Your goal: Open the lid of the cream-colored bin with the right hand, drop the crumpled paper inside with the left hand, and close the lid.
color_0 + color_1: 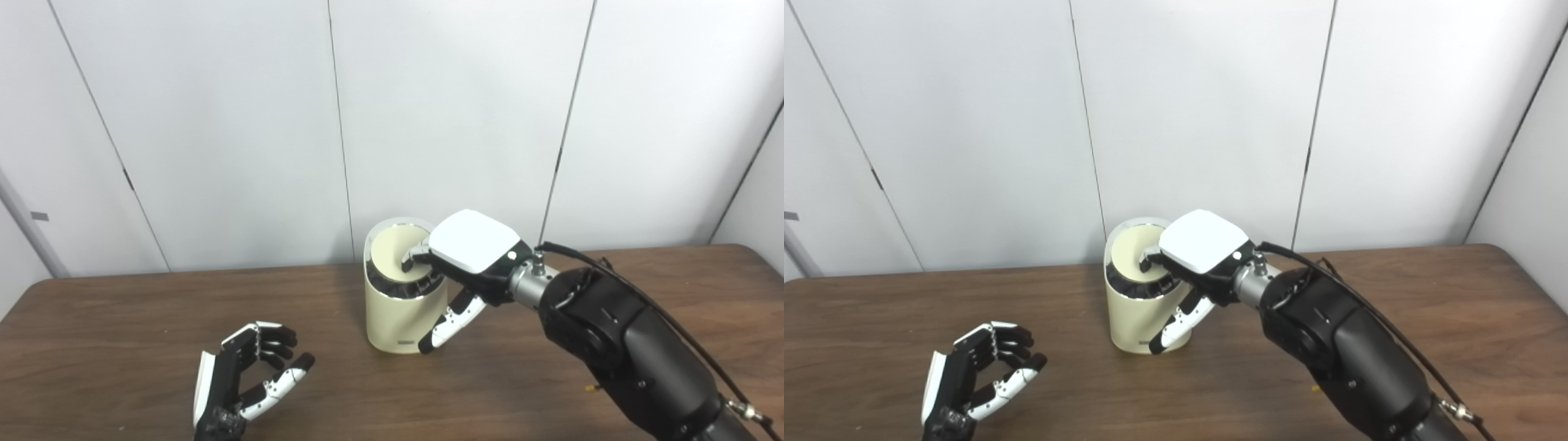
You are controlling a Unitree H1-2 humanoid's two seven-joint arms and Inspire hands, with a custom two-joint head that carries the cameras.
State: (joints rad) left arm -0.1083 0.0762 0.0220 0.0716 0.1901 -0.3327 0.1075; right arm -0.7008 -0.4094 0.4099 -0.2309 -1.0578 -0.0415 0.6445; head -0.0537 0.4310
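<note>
Cream bin [398, 306] stands upright on the brown table [122, 324], near the back edge, approx. centre of the scene, w/ white wall panels [214, 122] behind it. Its lid [392, 251] is tilted, the cream face turned toward the camera w/in the shiny rim; a dark band shows below it at the front of the opening.

Right robot hand [468, 257] is at the bin's top right. Its white back faces up. Fingers [416, 254] curl over the rim and touch the tilted lid; the thumb [450, 321] hangs down along the bin's right side, tip close to the base. So the hand is partly curled around the bin's upper edge, pressing on the lid rather than fully clamped on it; how firm the hold is can't be told. Its dark forearm [625, 343] comes in from the lower right, w/ a black cable [661, 318] running along it.

Left robot hand [248, 373] sits low over the table at front left, well apart from the bin. Palm turned toward the bin, fingers bent in a loose cup, thumb held out w/ a gap to the fingers. Nothing visible inside that cup: it's released, not grasping.

No crumpled paper shows in either view; whether it's inside the bin can't be told.
</note>
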